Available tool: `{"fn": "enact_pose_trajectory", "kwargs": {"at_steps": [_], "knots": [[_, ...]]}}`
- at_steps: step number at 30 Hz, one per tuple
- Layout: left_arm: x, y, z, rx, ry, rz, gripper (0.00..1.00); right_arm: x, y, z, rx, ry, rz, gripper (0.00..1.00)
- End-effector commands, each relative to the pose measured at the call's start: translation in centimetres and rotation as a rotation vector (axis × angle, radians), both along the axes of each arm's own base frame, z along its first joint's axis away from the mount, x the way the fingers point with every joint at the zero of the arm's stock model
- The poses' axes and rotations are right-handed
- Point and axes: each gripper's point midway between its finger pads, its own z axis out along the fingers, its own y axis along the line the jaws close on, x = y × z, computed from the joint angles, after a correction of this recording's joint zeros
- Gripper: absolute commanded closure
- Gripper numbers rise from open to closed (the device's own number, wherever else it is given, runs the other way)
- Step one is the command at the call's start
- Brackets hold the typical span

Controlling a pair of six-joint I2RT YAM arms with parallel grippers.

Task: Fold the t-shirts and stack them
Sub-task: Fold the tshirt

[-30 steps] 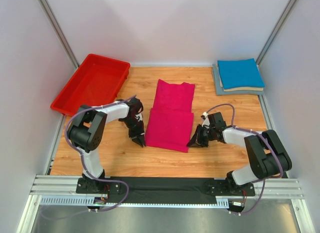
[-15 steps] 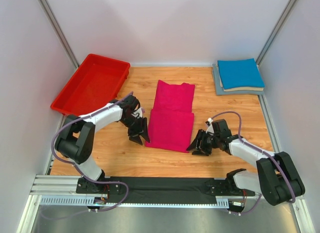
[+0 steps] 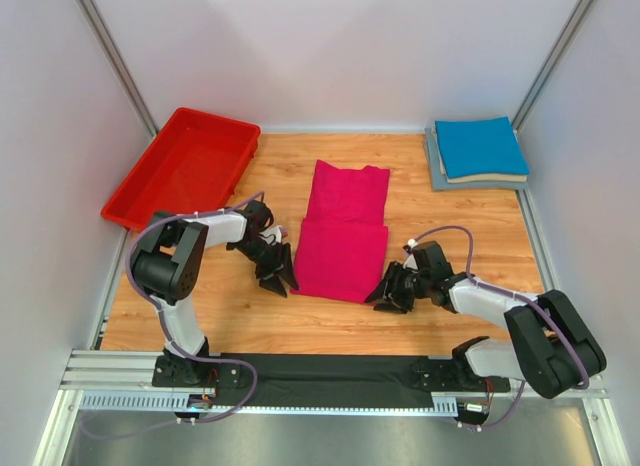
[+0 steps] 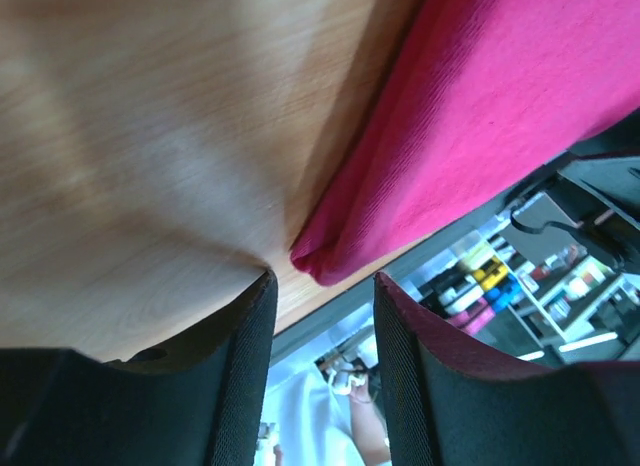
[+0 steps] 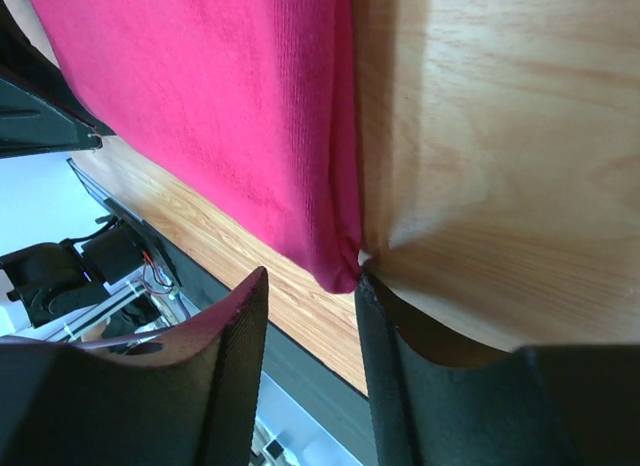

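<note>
The magenta-pink t-shirt [image 3: 342, 236] lies partly folded in the middle of the table, its near half doubled over. My left gripper [image 3: 283, 283] is open at the shirt's near left corner [image 4: 318, 263], one finger on the wood beside it. My right gripper [image 3: 381, 299] is open at the near right corner [image 5: 340, 274], one finger touching the table by the cloth. Neither holds cloth. A bright blue folded shirt [image 3: 480, 146] lies on a grey folded one [image 3: 436, 168] at the far right.
A red plastic bin [image 3: 185, 166] stands at the far left. Grey walls enclose the wooden table [image 3: 440, 226] on three sides. A black strip and metal rail [image 3: 330, 371] run along the near edge by the arm bases.
Both grippers are still at the shirt's near corners. The right gripper moved slightly toward the near edge of the table; the left shifted slightly in. The shirt has not moved.
</note>
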Motion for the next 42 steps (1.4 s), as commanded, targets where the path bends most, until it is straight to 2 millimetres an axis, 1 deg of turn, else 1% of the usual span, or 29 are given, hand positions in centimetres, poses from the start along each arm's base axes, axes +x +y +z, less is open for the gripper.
{"fn": "enact_pose_trajectory", "kwargs": {"at_steps": [1,3,4,5,7,8,9,10,11,12,14,17,18,19,20,21,22,24,25,27,29,30,31,32,34,37,39,40,42], "knots": [[0.7,-0.9,-0.2,-0.058,-0.015,-0.015,0.5,0.2,-1.1,-2.0,-0.09,0.006,-0.05,0.59],[1.0,-0.4,-0.7,-0.012,-0.028,-0.019,0.51,0.6,-1.2,-2.0,-0.116,-0.004,-0.047,0.62],[0.7,-0.1,-1.1,0.015,-0.007,-0.018,0.53,0.0,-1.8,-2.4,-0.158,0.012,-0.03,0.63],[0.7,0.2,-1.4,0.037,0.003,-0.018,0.57,0.3,-2.2,-2.6,-0.193,0.001,-0.034,0.65],[1.0,0.1,-1.8,0.048,0.019,-0.01,0.65,0.2,-2.5,-2.7,-0.215,0.002,-0.026,0.72],[1.0,0.0,-1.8,0.047,0.023,-0.005,0.73,0.3,-2.6,-2.6,-0.224,-0.007,-0.025,0.76],[1.2,0.0,-1.8,0.05,0.024,0.001,0.79,0.3,-2.7,-2.6,-0.229,-0.01,-0.024,0.84],[1.2,0.1,-1.7,0.058,0.023,0.002,0.85,0.3,-2.8,-2.5,-0.239,-0.01,-0.022,0.89],[1.3,0.1,-1.6,0.061,0.023,0.003,0.95,0.3,-3.3,-2.7,-0.276,-0.021,-0.02,0.95],[1.2,0.1,-1.2,0.063,0.023,0.003,0.99,0.5,-3.6,-2.4,-0.299,-0.038,-0.021,1.0],[1.3,0.2,-0.5,0.071,0.018,0.012,1.0,0.4,-4.3,-1.9,-0.351,-0.045,-0.013,1.0],[1.3,0.2,1.6,0.071,-0.007,0.066,1.0,0.6,-3.9,0.3,-0.33,-0.102,-0.01,1.0],[1.1,0.1,2.8,0.056,-0.031,0.08,1.0,0.9,-3.8,1.3,-0.322,-0.133,-0.017,1.0],[1.1,0.0,3.5,0.055,-0.03,0.107,1.0,0.4,-4.1,1.7,-0.337,-0.12,-0.012,1.0],[1.1,0.1,4.1,0.059,-0.044,0.119,1.0,0.7,-3.9,2.7,-0.339,-0.143,-0.011,1.0],[1.0,0.2,5.3,0.056,-0.065,0.13,1.0,0.6,-3.8,3.4,-0.336,-0.154,-0.01,1.0],[1.0,0.3,5.8,0.063,-0.065,0.151,1.0,0.1,-3.8,4.1,-0.335,-0.156,0.002,1.0],[0.9,0.4,7.3,0.06,-0.079,0.175,1.0,-0.1,-4.0,5.5,-0.342,-0.167,-0.002,1.0],[0.9,0.0,8.0,0.041,-0.065,0.201,1.0,-0.2,-4.0,6.3,-0.339,-0.186,-0.003,1.0],[0.6,0.0,8.8,0.032,-0.061,0.222,1.0,-0.7,-4.2,7.7,-0.33,-0.193,-0.008,1.0],[0.4,0.0,9.3,0.039,-0.067,0.235,1.0,-1.1,-4.2,8.6,-0.316,-0.2,-0.009,1.0],[0.1,0.2,9.8,0.043,-0.068,0.251,1.0,-1.2,-4.1,9.4,-0.303,-0.207,-0.008,1.0],[-0.1,0.4,10.1,0.052,-0.065,0.26,1.0,-1.5,-4.1,9.9,-0.294,-0.202,-0.004,1.0],[-0.4,0.7,10.7,0.064,-0.08,0.272,1.0,-1.7,-4.2,10.4,-0.294,-0.202,-0.004,1.0],[-0.4,0.8,11.5,0.068,-0.084,0.31,1.0,-2.2,-4.6,11.2,-0.305,-0.194,-0.002,1.0],[-0.2,0.6,12.5,0.051,-0.097,0.341,1.0,-2.3,-4.7,12.4,-0.295,-0.219,0.007,1.0],[0.3,0.2,13.2,0.046,-0.122,0.328,1.0,-2.6,-5.1,12.5,-0.321,-0.21,0.024,1.0],[0.5,0.1,13.9,0.052,-0.134,0.32,1.0,-2.4,-5.1,13.2,-0.328,-0.233,0.038,1.0],[1.3,0.0,14.0,0.063,-0.149,0.312,1.0,-2.3,-5.4,13.2,-0.354,-0.226,0.048,1.0]]}}
